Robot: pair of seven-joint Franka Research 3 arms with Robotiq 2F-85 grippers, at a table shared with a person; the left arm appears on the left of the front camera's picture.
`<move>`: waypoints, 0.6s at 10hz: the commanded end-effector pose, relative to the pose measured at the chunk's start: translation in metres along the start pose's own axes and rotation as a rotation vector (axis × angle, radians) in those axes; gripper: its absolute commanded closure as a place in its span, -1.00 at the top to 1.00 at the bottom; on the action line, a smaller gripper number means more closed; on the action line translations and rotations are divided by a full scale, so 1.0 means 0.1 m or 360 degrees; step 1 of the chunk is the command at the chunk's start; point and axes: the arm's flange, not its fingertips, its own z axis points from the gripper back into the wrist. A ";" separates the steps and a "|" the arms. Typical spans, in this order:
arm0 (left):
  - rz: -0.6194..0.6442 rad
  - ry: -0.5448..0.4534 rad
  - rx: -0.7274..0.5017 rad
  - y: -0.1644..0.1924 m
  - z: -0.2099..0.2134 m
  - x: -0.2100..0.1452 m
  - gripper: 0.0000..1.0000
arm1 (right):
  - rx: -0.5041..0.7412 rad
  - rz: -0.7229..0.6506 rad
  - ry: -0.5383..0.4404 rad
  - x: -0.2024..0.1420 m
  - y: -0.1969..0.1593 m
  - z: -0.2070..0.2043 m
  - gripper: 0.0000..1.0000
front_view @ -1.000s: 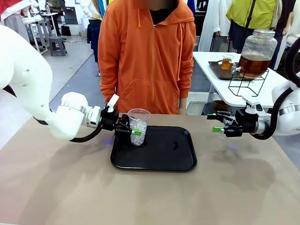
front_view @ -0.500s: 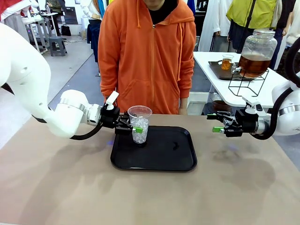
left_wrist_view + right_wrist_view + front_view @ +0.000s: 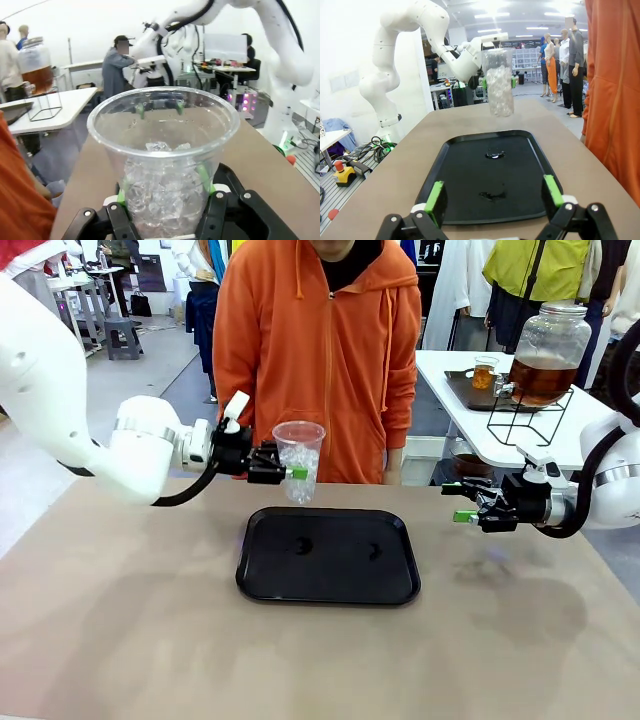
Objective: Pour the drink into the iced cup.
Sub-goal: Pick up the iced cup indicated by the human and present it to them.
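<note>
No lettering, label, brand mark or number can be read anywhere. The iced cup (image 3: 298,455) is plain clear plastic and the black tray (image 3: 330,585) shows no print. In the right wrist view, the pale sheets on the wall (image 3: 342,80) are too blurred to make out.

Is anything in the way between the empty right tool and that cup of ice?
Nothing visible. Open air separates the right tool from the iced cup in the left tool; the black tray lies flat, lower down.
</note>
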 end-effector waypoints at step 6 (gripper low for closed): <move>-0.0059 0.0039 0.0135 0.14 -0.02 0.38 0.23 | -0.0003 0.0009 -0.0007 0.03 -0.01 -0.01 1.00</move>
